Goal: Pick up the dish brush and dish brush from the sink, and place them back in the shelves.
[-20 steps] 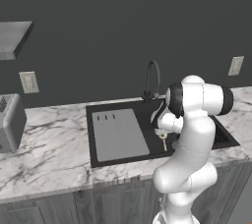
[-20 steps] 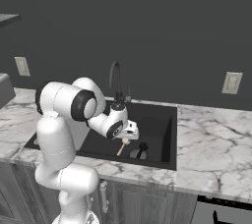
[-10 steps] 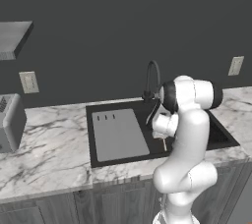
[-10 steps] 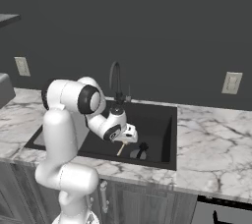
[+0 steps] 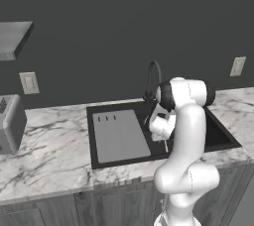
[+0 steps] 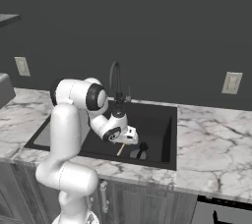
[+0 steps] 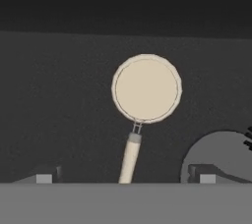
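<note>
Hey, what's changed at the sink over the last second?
The arm has swung its upper joints leftward and carried the open gripper a little further over the sink, above the dish brush. Nothing was gripped or released. The brush, faucet and ribbed board lie where they were.

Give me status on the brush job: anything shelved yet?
Nothing looks shelved: the shelf shows no brush. In hand: the open gripper hangs low in the sink, empty, over a round-headed dish brush lying on the basin floor. Left: grasp it, shelve it, then the second brush.
</note>
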Available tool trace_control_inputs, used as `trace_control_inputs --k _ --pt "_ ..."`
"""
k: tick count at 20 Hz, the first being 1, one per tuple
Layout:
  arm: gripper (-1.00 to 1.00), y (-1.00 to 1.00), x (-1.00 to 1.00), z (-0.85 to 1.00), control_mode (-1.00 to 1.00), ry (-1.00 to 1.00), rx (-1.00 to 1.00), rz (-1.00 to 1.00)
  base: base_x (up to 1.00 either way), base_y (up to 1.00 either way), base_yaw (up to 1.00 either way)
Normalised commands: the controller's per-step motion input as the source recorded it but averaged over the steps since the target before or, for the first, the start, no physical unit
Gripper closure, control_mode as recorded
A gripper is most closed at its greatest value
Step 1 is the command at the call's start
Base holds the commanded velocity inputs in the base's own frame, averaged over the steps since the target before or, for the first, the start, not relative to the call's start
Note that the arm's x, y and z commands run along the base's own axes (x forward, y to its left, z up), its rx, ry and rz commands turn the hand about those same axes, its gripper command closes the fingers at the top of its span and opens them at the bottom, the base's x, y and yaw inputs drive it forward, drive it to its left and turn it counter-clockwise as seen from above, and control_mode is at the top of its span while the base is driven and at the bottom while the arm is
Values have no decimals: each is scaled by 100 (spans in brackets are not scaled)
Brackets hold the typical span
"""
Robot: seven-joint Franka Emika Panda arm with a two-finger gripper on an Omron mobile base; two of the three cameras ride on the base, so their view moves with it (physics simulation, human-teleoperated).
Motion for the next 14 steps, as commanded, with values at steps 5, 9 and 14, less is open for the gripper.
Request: trace_control_inputs --k 5,9,14 --pt "-100 0 8 -38 -100 0 0 0 0 0 0" --pt "-100 0 9 -33 -100 0 0 0 0 0 0" --pt "-100 0 10 -30 -100 0 0 0 0 0 0"
